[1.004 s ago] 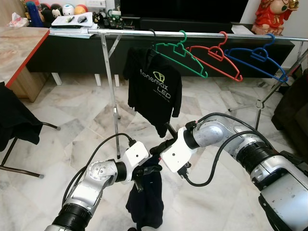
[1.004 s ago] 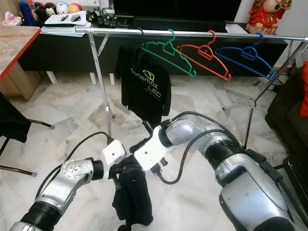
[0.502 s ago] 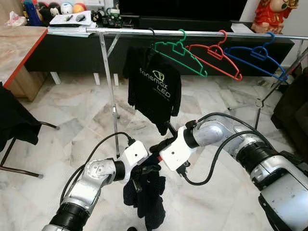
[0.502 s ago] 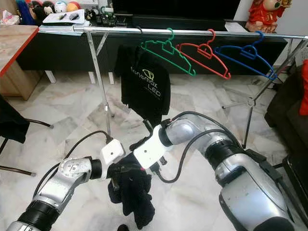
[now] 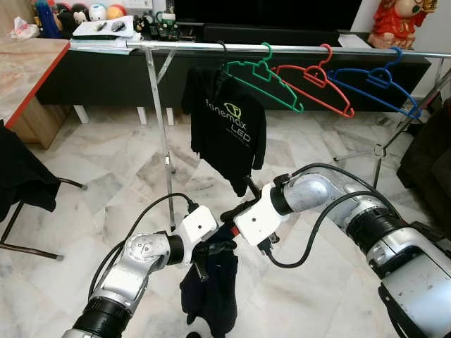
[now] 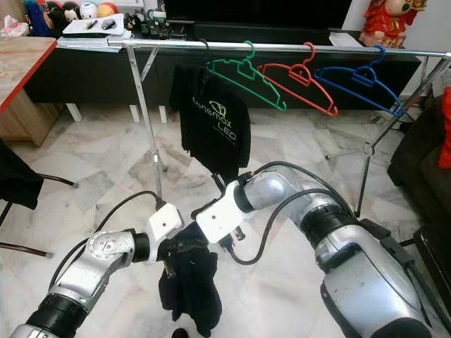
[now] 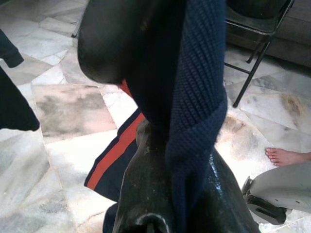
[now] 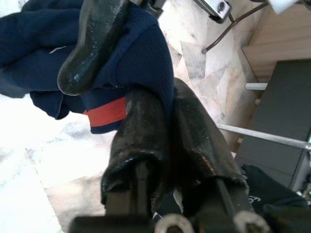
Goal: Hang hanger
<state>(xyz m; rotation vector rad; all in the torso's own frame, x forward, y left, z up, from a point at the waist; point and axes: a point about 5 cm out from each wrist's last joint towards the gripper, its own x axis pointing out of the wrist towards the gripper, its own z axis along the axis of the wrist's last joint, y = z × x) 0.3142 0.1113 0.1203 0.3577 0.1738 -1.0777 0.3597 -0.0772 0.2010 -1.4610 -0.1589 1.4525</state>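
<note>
Marble floor (image 5: 84,190) below, we judge the navy garment (image 5: 211,289) light, limp and slippery, pinched low before the rail (image 5: 296,49) by left claw (image 5: 204,259) and right claw (image 5: 229,215); grip its collar.

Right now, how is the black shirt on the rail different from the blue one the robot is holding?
The black shirt hangs spread out from the rail; the navy garment dangles bunched between the left gripper and right gripper. The black shirt shows a printed logo; the navy garment has an orange stripe. Both are dark.
</note>
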